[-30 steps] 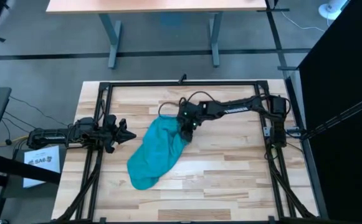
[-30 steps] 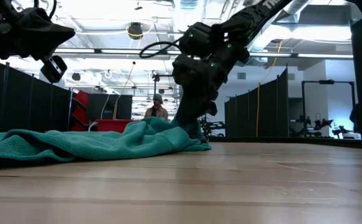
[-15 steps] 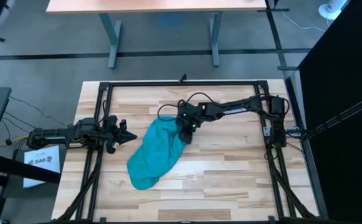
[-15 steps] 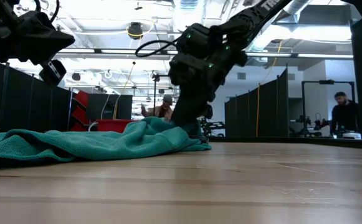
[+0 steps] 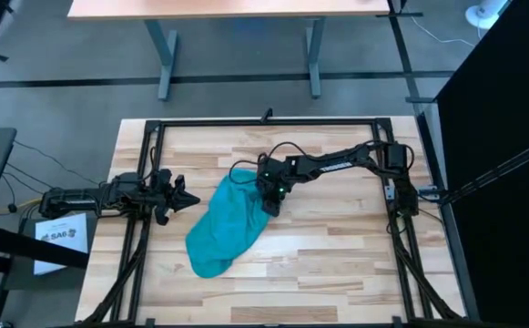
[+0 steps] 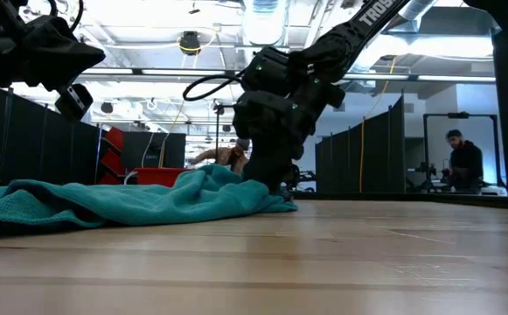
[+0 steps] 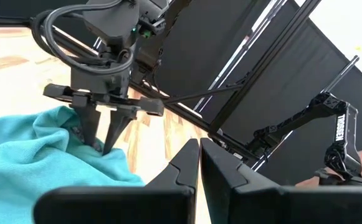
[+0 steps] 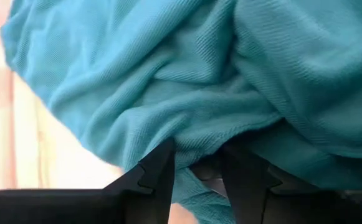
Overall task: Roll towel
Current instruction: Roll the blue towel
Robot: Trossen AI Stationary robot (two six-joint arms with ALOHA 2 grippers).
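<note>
Teal towel (image 5: pixel 227 221) lies crumpled on the wooden table (image 5: pixel 337 246), near its middle. The right gripper (image 5: pixel 270 202) pinches a fold at the towel's far end. Beside the towel's left edge, the left gripper (image 5: pixel 189 197) hovers with fingers pressed together.

Teal towel (image 8: pixel 255 81) bunched in deep folds ahead of the right end effector (image 8: pixel 198 169), a fold pinched between both dark fingers (image 8: pixel 159 171) (pale wooden worktop (image 8: pixel 19 155) beside it).
</note>
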